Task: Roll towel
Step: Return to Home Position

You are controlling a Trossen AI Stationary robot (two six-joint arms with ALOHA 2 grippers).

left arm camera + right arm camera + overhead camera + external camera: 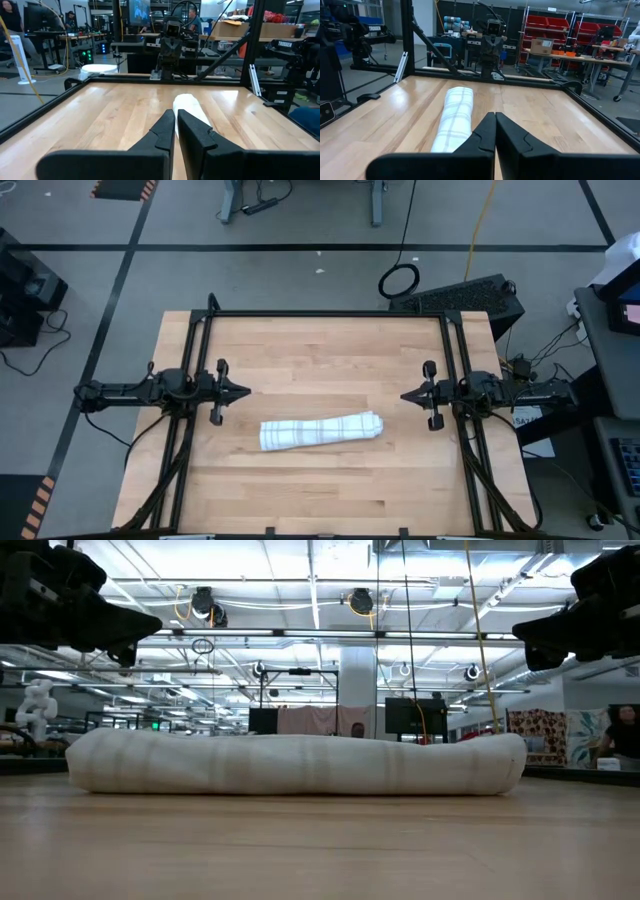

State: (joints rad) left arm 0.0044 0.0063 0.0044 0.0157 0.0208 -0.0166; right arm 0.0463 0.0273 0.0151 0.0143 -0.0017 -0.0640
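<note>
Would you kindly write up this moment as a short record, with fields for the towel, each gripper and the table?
towel: rolled into a log, lying left to right on the table, touched by neither gripper
left gripper: shut, empty, held above the table at its left side, pointing inward
right gripper: shut, empty, held above the table at its right side, pointing inward
table: light wood with a black frame
task state: the towel looks fully rolled
</note>
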